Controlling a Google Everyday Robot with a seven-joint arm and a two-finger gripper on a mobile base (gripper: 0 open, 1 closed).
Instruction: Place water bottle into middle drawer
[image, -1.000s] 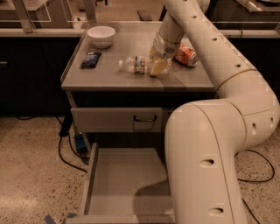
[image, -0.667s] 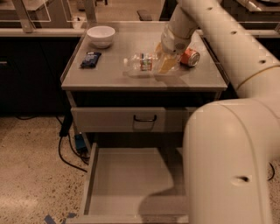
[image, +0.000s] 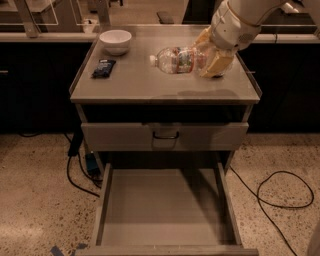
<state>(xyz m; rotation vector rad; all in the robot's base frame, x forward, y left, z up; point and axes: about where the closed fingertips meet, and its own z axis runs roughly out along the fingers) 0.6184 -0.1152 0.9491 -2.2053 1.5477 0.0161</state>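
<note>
**Clerk:** Camera view, first entry?

**Arm:** My claw (image: 210, 54), over the right rear part of the bench (image: 130, 87). It is clenched on the water bottle (image: 175, 60). My yellowish fingers (image: 220, 62) clasp its base end, one on the near side and one on the far side.

**Clerk:** The bottle's condition and place?

**Arm:** Clear and crinkled, lying on its side. The white cap points toward the bench's left side, and the label band runs round its middle. It sits over the middle of the bench, toward the back. Its shadow falls nearer the bench's front edge, apart from the bottle. So it appears to be held off the surface, though I cannot tell for certain.

**Clerk:** Other stock on the bench?

**Arm:** One white bowl (image: 115, 41), upright, at the bench's back left corner. One dark packet (image: 103, 67), flat, on the bench's left side and nearer its front than the bowl.

**Clerk:** Below the bench top?

**Arm:** One drawer front (image: 125, 137) with a dark curved handle (image: 165, 135), closed, directly under the bench top. Beneath it is the middle drawer (image: 160, 210), pulled out toward the bench's front, showing a flat grey floor and low side walls. It is well apart from the bottle.

**Clerk:** The floor?

**Arm:** One looped cable (image: 280, 192) to the right of the bench. Another black cable (image: 75, 170) runs by the bench's left foot.
</note>
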